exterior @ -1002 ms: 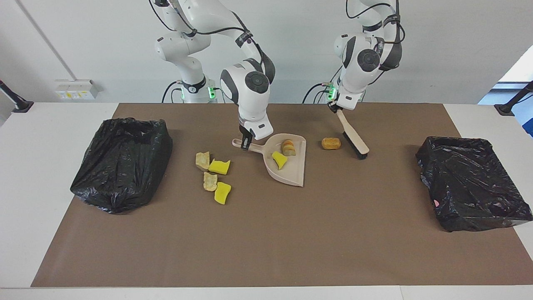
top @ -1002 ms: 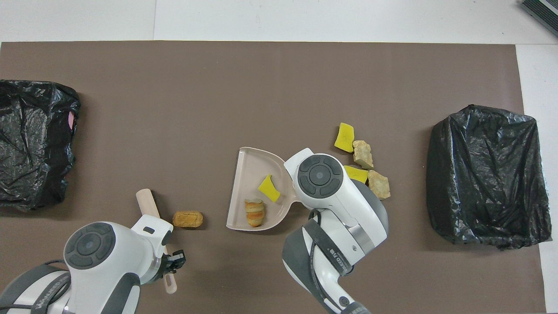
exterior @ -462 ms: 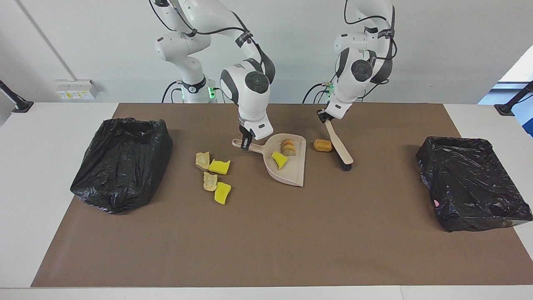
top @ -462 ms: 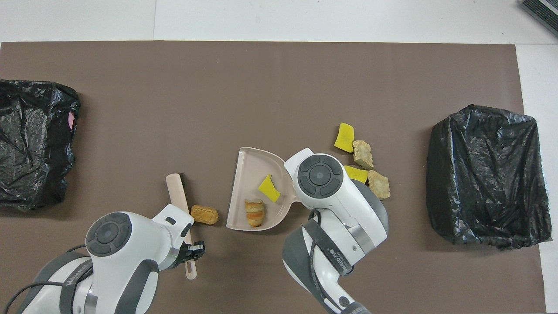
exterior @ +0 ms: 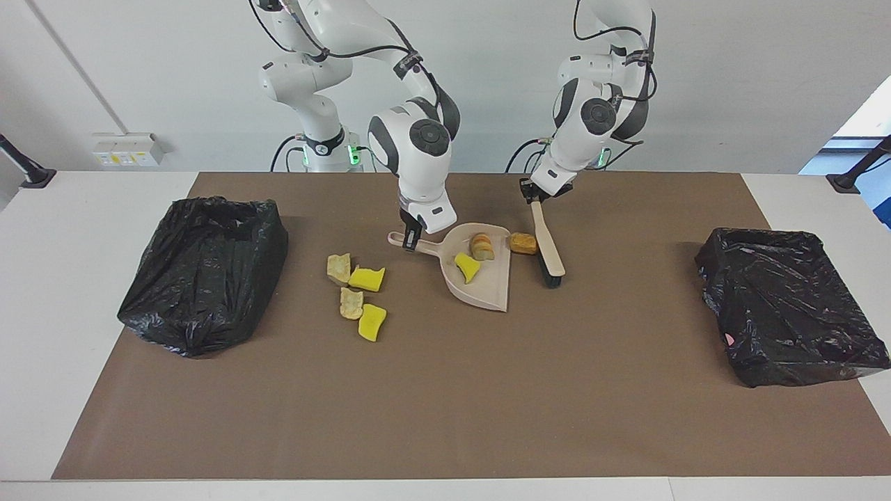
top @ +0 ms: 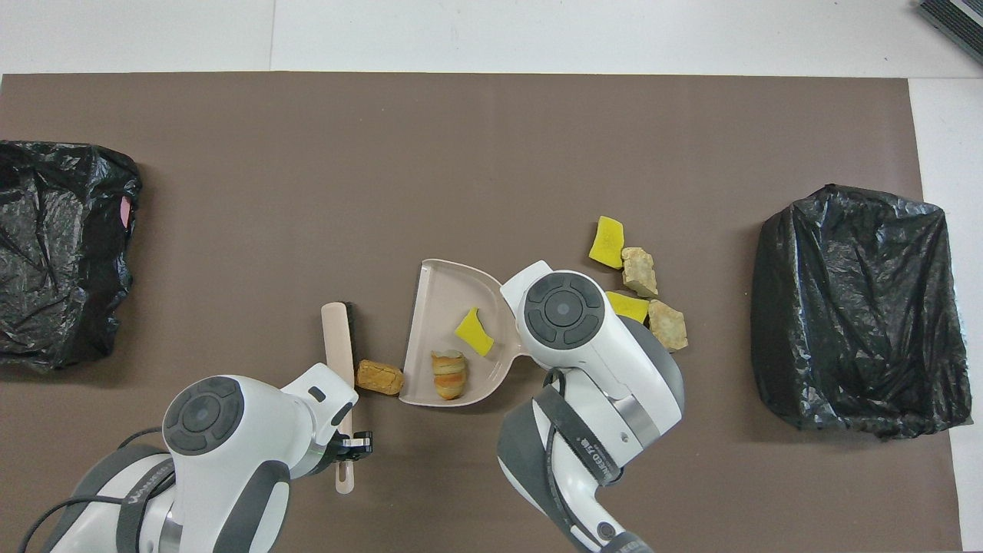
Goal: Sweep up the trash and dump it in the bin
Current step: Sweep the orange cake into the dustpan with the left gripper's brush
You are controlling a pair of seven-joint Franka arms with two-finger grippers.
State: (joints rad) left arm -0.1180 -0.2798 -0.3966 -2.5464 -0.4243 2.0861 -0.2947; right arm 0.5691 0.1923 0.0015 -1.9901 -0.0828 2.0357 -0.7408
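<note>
Mid-desk, toward the robots' edge: beige dustpan flat on the brown mat, open mouth facing the left arm's end. Right gripper down at the dustpan's handle, fingers shut on it. Inside the pan, two pieces of trash: a yellow sponge chunk and a striped bread roll. Right at the pan's lip, a brown bread lump, touching or almost touching the edge, cannot tell which. Pressed against that lump, the hand brush, bristles down on the mat, wooden back slanting up to the left gripper, fingers clamped tight on the brush handle. Beside the dustpan toward the right arm's end, four more pieces in a loose cluster: tan lump, yellow sponge, second tan lump, second yellow sponge. Toward each end of the desk, a bin lined with a black bag: one at the right arm's end, one at the left arm's end, both well apart from the sweeping.
</note>
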